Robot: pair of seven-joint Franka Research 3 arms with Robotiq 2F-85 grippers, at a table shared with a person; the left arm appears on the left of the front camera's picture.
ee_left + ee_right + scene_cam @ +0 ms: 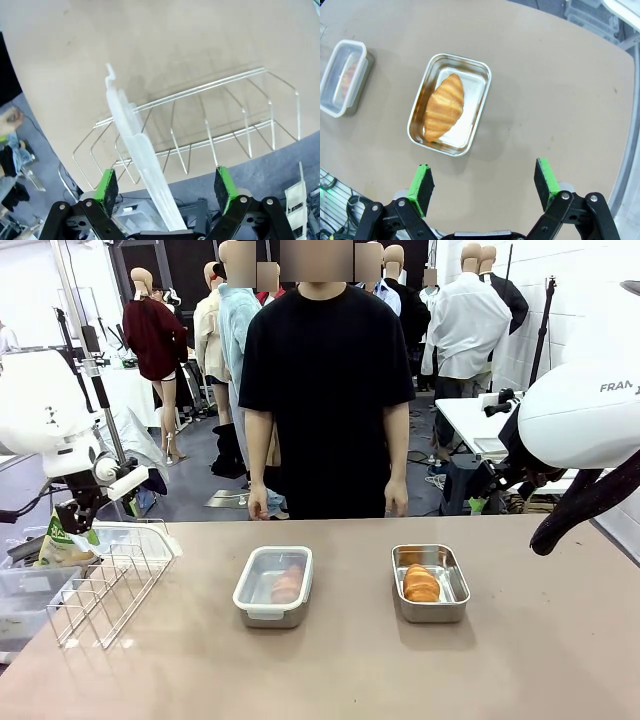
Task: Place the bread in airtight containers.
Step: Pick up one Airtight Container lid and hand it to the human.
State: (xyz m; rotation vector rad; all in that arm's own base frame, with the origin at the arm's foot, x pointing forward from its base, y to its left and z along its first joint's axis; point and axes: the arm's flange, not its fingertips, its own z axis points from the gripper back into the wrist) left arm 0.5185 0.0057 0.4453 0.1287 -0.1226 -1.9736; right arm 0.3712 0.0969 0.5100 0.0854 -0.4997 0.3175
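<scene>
Presently, stock on hand:
Left tin (273,586): on the tabletop (330,670), left of centre; clear white-rimmed lid already seated; one roll (287,583) visible through it.
Right tin (450,104): right of centre, well apart from the left tin, uncovered.
Bread in right tin (444,107): one golden ridged roll lying slantwise inside, below the rim as far as I can judge.
Spare lid (142,162): clear plastic, standing on edge in the wire rack (210,125) at the tabletop's left end.
My left pincer (167,187): fully spread, holding nothing, green pads either side of the spare lid's upper edge.
My right pincer (484,185): fully spread, holding nothing, hovering above bare tabletop near the right tin.
Person (327,400): standing at the far side, hands down.
Step in hand, as I judge it: fetch the spare lid and cap the right tin.
Handling advice: pinch the lid on its flat faces, lift straight up clear of the rack wires, carry it level, square it over the rim, press evenly.
Risk: thin slippery plastic may twist or snag a wire.
</scene>
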